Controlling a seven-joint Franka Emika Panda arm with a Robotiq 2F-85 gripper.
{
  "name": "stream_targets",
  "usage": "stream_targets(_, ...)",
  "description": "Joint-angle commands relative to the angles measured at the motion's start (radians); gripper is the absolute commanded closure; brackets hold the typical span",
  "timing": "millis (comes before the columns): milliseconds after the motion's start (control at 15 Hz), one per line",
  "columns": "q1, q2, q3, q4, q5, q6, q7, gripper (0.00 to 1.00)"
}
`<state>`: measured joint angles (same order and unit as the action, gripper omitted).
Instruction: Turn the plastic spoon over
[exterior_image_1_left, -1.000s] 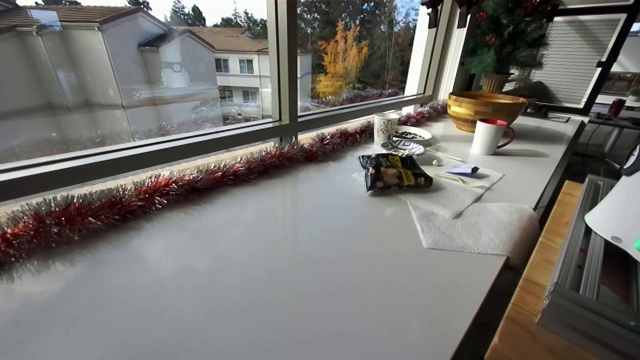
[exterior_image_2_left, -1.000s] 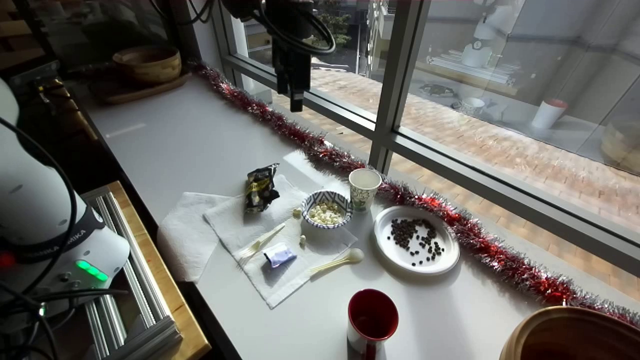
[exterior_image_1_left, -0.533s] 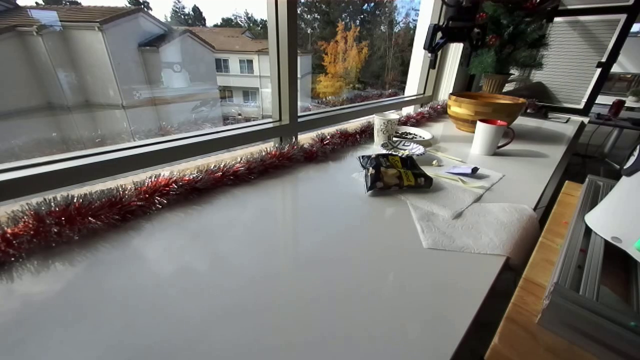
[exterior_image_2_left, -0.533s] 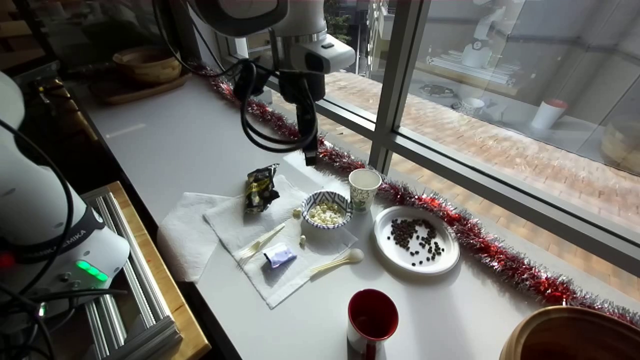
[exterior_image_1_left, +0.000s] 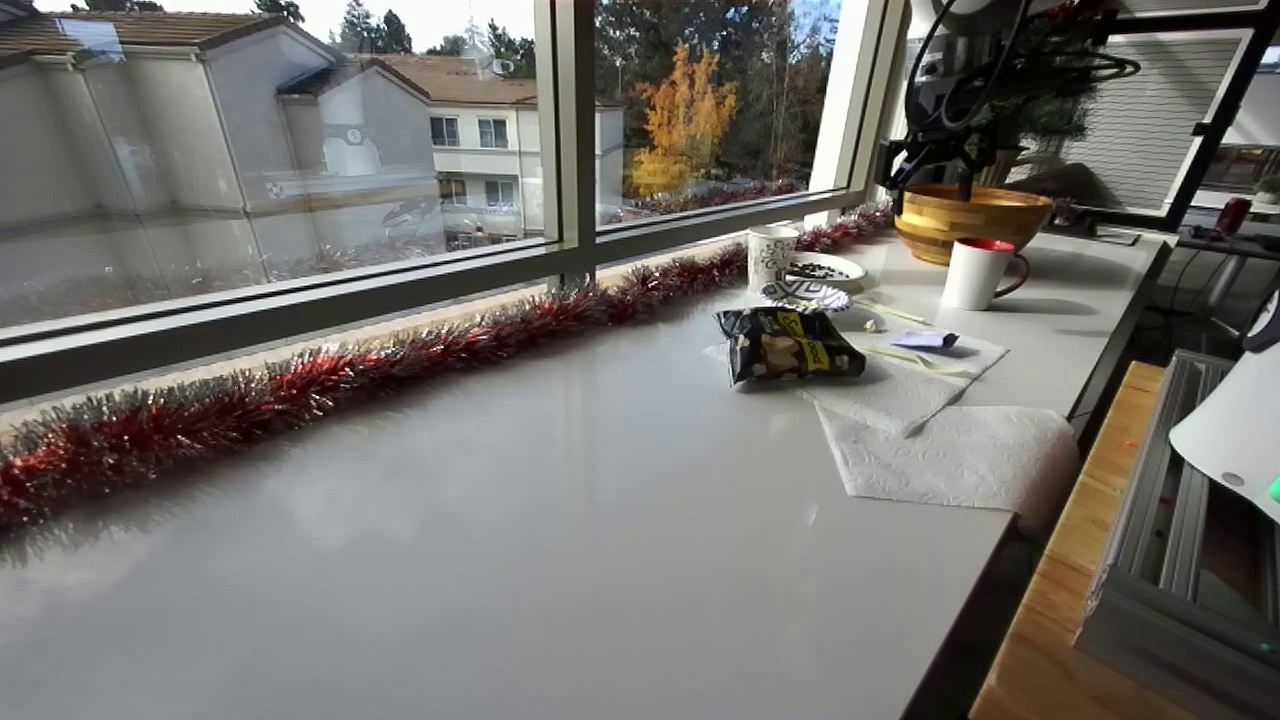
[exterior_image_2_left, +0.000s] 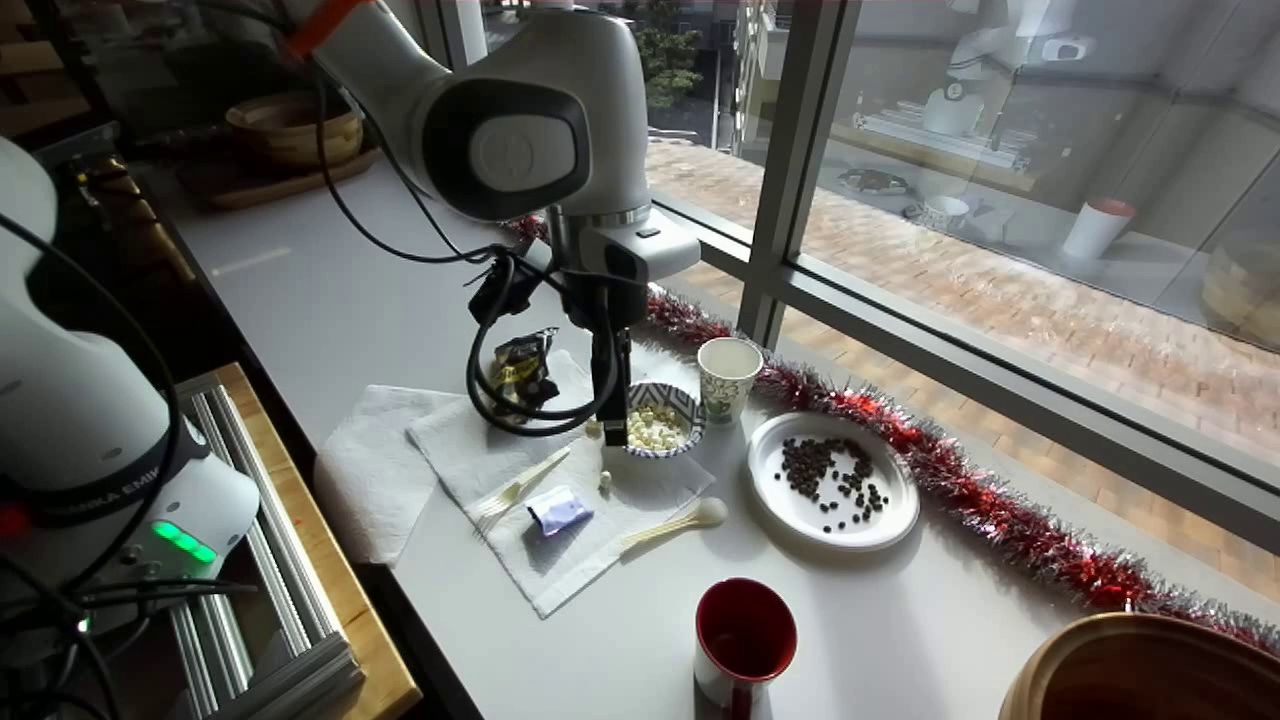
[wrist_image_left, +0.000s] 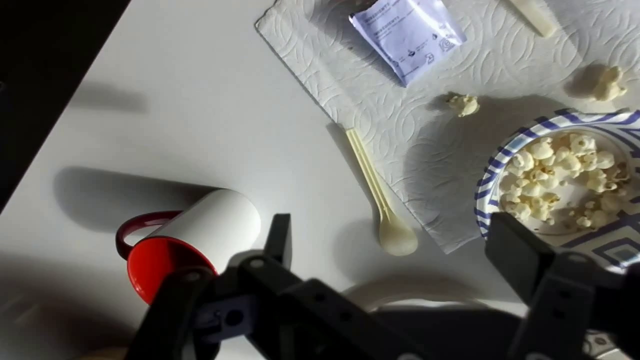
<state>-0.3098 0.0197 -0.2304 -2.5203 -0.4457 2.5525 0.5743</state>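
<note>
The pale yellow plastic spoon (wrist_image_left: 372, 185) lies with its handle end on the napkin's edge and its bowl on the white table. Ridges show along the handle; I cannot tell whether the bowl faces up or down. The spoon also shows in both exterior views (exterior_image_2_left: 680, 525) (exterior_image_1_left: 895, 312). My gripper (wrist_image_left: 397, 245) is open and empty, its fingers wide apart in the wrist view, with the spoon's bowl seen between them. In an exterior view the gripper (exterior_image_2_left: 615, 440) hangs above the table by the popcorn bowl, apart from the spoon. It also shows in an exterior view (exterior_image_1_left: 930, 185).
A red-lined white mug (wrist_image_left: 225, 225) stands near the spoon. On the other side are a popcorn bowl (exterior_image_2_left: 690, 410), paper cup (exterior_image_2_left: 728, 380) and plate with dark beans (exterior_image_2_left: 850, 530). A fork (exterior_image_2_left: 520, 485), purple packet (exterior_image_2_left: 562, 510) and black bag (exterior_image_2_left: 520, 375) lie on napkins (exterior_image_2_left: 380, 470).
The arm has come down and forward into view, and the gripper has moved from high by the window to lower beside the popcorn bowl. The spoon and other objects have not moved.
</note>
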Motion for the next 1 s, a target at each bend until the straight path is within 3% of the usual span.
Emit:
stream_targets(0, 0.017, 0.105, -0.044, 0.032, -0.094, 0.059, 0.097, 0.00)
stream_targets(333, 0.071, 0.230, -0.118, 0.066, -0.177, 0.051, 0.165, 0.00)
stream_targets(400, 0.069, 0.170, -0.113, 0.030, -0.122, 0.049, 0.109, 0.00)
stream_targets(733, 0.082, 0.187, -0.124, 0.037, -0.121, 0.049, 0.111, 0.00)
stream_targets(933, 0.113, 0.250, -0.135, 0.067, -0.174, 0.092, 0.156, 0.00)
